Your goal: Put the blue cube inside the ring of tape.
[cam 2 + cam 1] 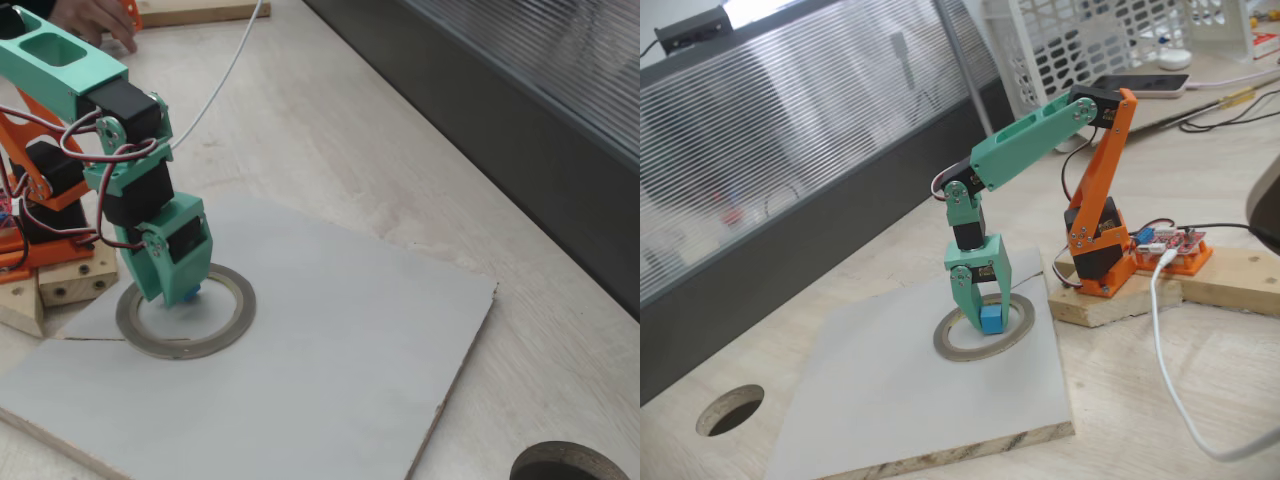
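Nearest in a fixed view: a dark round cut-out hole (731,409) in the wooden tabletop (1160,400), well apart from the work. Then a pale grey board (890,400) lying flat on that tabletop, its raw edge toward the camera.

On the board, toward its far side: the ring of tape (1014,329), flat, grey band with a yellowish inner edge. Directly over its opening: the teal end effector (985,318), pointing straight down, fingers clamped on the blue cube (990,320). Cube low inside the ring's outline, at or just above the board; contact with the board impossible to tell. In the other fixed view, cube (192,294) barely peeking out below the end effector (183,290), ring (228,330) encircling both.

Behind: teal forearm rising to the orange base (1102,250) bolted on a wooden block, white cable (1165,350) trailing forward past it.

Judged close to done; release remaining. Risks from here: cube sticking to one finger on opening and getting dragged out; cube dropped from slight height, bouncing or rolling onto the band; a finger catching the ring's inner edge on retreat and shifting the whole roll off the cube, given how light and loose the roll probably is.
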`<action>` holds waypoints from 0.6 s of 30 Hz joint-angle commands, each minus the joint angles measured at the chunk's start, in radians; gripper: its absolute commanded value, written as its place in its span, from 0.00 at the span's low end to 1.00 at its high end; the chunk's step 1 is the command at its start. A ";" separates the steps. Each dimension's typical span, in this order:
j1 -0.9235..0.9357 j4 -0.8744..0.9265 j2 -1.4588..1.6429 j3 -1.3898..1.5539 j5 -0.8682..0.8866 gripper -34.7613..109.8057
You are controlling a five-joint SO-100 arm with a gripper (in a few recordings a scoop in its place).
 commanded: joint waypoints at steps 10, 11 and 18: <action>-0.009 -0.061 0.034 0.017 0.006 0.33; -0.009 -0.058 0.034 0.017 0.006 0.33; -0.008 -0.055 0.034 0.012 0.009 0.33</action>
